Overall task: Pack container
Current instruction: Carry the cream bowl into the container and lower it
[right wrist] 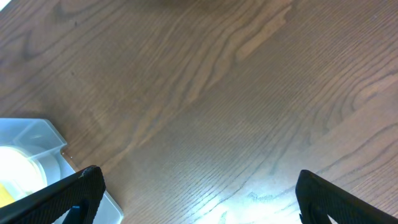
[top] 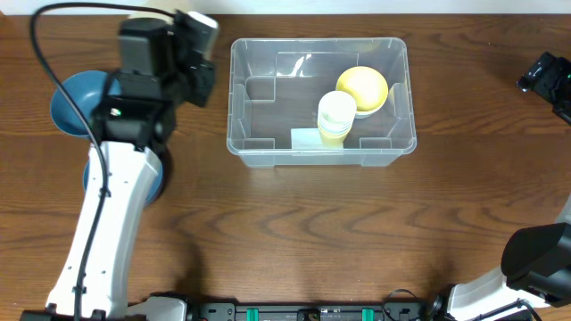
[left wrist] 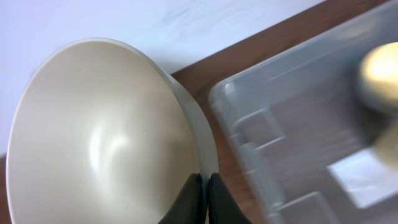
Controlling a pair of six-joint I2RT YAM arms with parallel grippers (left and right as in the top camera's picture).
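Note:
The clear plastic container stands at the table's middle back. It holds a yellow bowl and a stack of pale yellow cups. My left gripper is just left of the container. In the left wrist view it is shut on the rim of a cream bowl, held tilted beside the container's corner. My right gripper is far right of the container; its fingers are wide open and empty over the table. The container's corner shows at that view's left.
A blue bowl sits at the far left, partly under my left arm. Another blue bowl shows beneath that arm. A white label lies on the container's floor. Bare wood surrounds the right gripper.

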